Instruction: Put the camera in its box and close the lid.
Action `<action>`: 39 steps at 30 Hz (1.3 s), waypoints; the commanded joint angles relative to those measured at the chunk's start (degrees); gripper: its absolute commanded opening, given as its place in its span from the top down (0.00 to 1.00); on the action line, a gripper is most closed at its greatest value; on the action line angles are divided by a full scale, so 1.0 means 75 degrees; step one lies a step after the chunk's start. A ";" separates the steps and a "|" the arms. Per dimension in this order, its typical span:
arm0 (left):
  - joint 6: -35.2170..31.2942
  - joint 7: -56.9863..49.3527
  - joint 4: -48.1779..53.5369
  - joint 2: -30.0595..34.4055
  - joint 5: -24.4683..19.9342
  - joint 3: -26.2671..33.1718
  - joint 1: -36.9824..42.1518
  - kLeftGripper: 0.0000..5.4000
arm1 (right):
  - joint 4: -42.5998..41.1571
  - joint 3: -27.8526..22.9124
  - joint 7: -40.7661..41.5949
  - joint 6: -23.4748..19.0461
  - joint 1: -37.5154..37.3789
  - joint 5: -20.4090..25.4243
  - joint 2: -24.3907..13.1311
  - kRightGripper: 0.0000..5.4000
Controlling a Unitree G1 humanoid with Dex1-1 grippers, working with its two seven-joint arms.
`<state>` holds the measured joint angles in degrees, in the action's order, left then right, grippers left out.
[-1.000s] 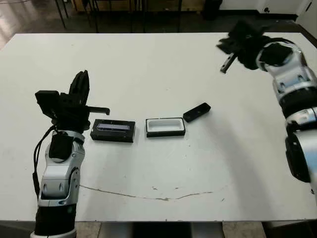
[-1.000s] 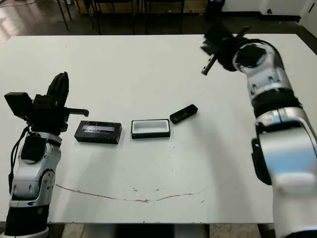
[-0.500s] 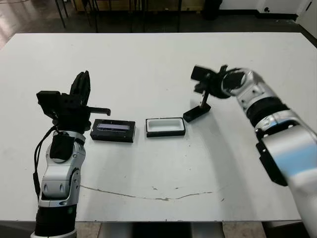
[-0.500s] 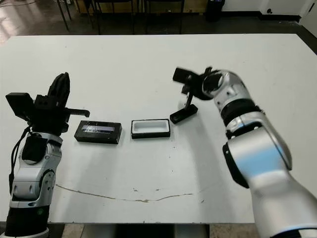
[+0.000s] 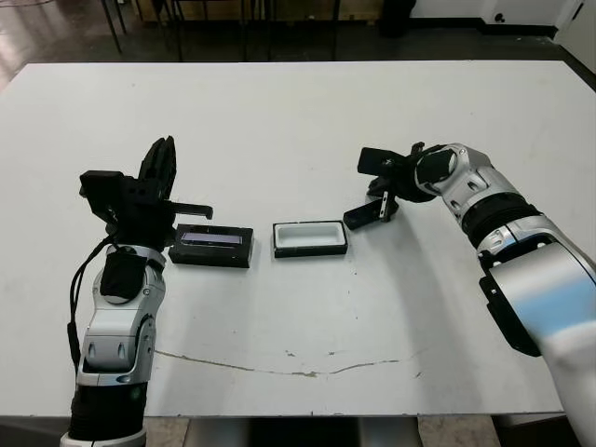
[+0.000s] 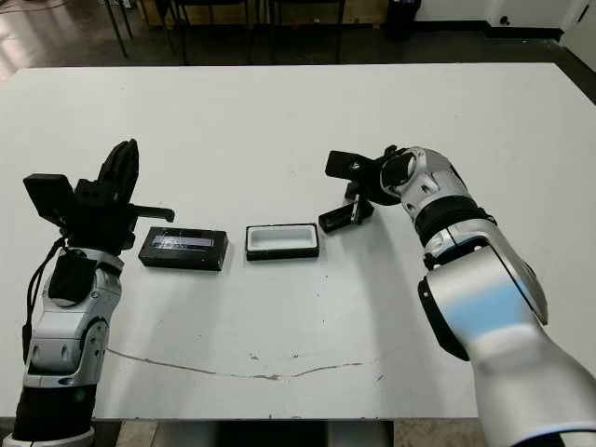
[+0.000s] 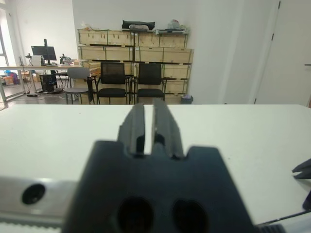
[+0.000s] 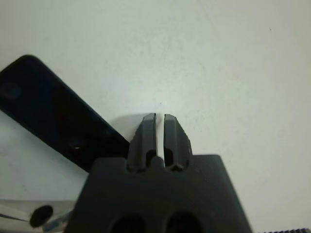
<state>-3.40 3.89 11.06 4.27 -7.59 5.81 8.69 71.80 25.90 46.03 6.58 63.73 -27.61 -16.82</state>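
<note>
The camera (image 5: 358, 217), a slim black bar, lies slanted on the white table just right of the box (image 5: 311, 250). The box is a shallow black tray with a white lining and nothing in it. The lid (image 5: 212, 246), a black slab with a pale strip, lies flat to the left of the box. My right gripper (image 5: 385, 212) points down at the camera's far right end. In the right wrist view its fingers are shut, and the camera (image 8: 53, 121) lies beside them, not between them. My left gripper (image 5: 162, 149) points roughly level, away over the table, left of the lid, shut and holding nothing.
A thin brown line (image 5: 279, 368) runs across the table near its front edge. Beyond the far edge stand dark chairs (image 7: 114, 80) and shelves of boxes (image 7: 136, 46). Bare table surface (image 5: 279, 121) lies behind the three objects.
My right arm swung in from the far right of the table and came down to the camera's right end. The left arm, lid and box kept their places.
</note>
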 commanded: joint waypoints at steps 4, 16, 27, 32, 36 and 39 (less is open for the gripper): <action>-0.0033 -0.0064 -0.0131 0.0006 0.0082 -0.0013 -0.0031 1.00 | 0.0139 -0.0029 0.0570 0.0300 -0.0275 0.0017 -0.0436 1.00; -0.0028 -0.0037 -0.0185 0.0017 -0.0053 0.0052 -0.0004 1.00 | -0.1093 -0.0354 0.2008 0.0945 -0.1153 0.0643 -0.1361 1.00; 0.0059 0.0045 -0.0331 0.0045 -0.0144 0.0090 0.0081 1.00 | -0.2492 -0.0660 0.2633 0.0934 -0.2258 0.1514 -0.1535 1.00; 0.0065 0.0064 -0.0335 0.0063 -0.0166 0.0093 0.0091 1.00 | -0.3196 -0.0712 0.2948 0.0546 -0.2537 0.1796 -0.1661 1.00; 0.0024 0.0043 -0.0295 0.0044 -0.0187 0.0093 0.0090 1.00 | -0.3412 -0.0722 0.3133 0.0300 -0.2543 0.1845 -0.1854 1.00; 0.0003 0.0027 -0.0277 0.0054 -0.0161 0.0086 0.0086 1.00 | -0.3525 -0.0757 0.3272 0.0176 -0.2554 0.1899 -0.1977 1.00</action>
<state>-2.60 4.11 9.34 4.22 -8.97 6.21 9.34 45.74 19.58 69.36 8.89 46.35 -13.60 -31.76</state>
